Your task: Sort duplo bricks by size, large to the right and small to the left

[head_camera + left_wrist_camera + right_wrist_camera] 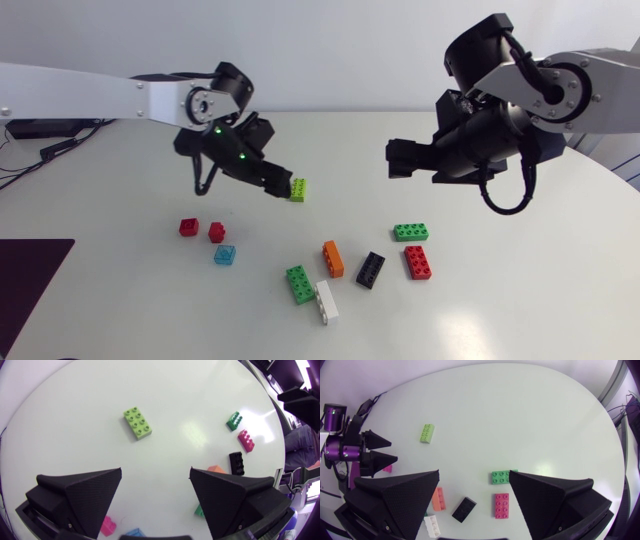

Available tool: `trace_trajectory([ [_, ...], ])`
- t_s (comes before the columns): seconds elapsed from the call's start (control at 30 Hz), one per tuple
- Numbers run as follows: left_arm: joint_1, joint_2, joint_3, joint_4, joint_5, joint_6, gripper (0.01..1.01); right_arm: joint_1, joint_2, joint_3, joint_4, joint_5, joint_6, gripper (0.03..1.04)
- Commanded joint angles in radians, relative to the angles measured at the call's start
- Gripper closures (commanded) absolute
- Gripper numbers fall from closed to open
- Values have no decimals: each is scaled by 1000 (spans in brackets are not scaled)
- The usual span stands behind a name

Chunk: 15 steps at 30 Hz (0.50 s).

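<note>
**brickfan:** Small red brick (188, 227), second red brick (217, 232) and blue brick (225, 254) sit left of centre in the frame. The left tool (156, 474) is spread wide with nothing in it, and the lime brick (298, 189) lies just ahead of its tips, upper middle of the desk (500, 300). How would you grab it?

**armnerd:** Lime's a long one, so I'd guess it belongs on the right. Get the tool over it first, turn the wrist so it squeezes the narrow sides, drop straight, then clamp. Coming in tilted probably just shoves it away. Carry it high over the orange brick (333, 258) and black brick (370, 269), lower middle. The right tool (474, 474), upper right, is released and empty too, so mind a bump there.
</note>
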Motion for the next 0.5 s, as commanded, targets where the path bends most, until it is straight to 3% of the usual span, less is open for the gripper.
trace_trajectory([
  [0.0, -34, 120, 111, -27, -11, -78, 85, -13, -9, -33, 10, 13, 25, 59],
  [0.13, -54, 279, 292, -113, -14, -131, 87, -23, -24, -63, 13, 13, 25, 59],
  [0.47, -44, 469, 542, -177, -100, -162, 87, -29, -32, -73, 21, 13, 22, 59],
])
